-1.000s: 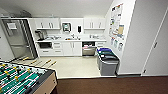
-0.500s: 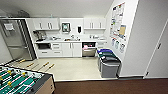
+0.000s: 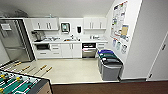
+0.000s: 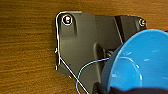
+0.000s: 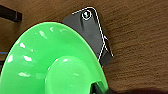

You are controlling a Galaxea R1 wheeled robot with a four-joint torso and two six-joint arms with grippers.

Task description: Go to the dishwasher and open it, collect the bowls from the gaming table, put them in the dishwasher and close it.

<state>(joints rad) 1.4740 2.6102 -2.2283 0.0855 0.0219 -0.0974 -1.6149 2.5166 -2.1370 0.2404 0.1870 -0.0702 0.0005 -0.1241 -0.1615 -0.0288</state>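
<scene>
The dishwasher (image 3: 89, 50) is built in under the kitchen counter at the far wall, dark in its upper part with a steel front below. The small blue bowl (image 4: 140, 65) hangs above brown wooden floor in the left wrist view, with my left gripper (image 4: 130, 90) shut on its rim. The larger light green bowl (image 5: 50, 62) shows in the right wrist view above the same floor, with my right gripper (image 5: 100, 88) holding its edge. The long white-topped gaming table is out of view.
A green-field foosball table (image 3: 20, 83) with rods stands at the near left. Grey bins (image 3: 110, 64) line the right wall. A steel fridge (image 3: 13, 41) stands at the left. Pale floor (image 3: 72, 70) lies between me and the white cabinets (image 3: 66, 50).
The whole head picture has shifted a little as the camera moved; the strip of dark wood floor along its lower edge is slightly narrower. Nothing in the kitchen has moved.
</scene>
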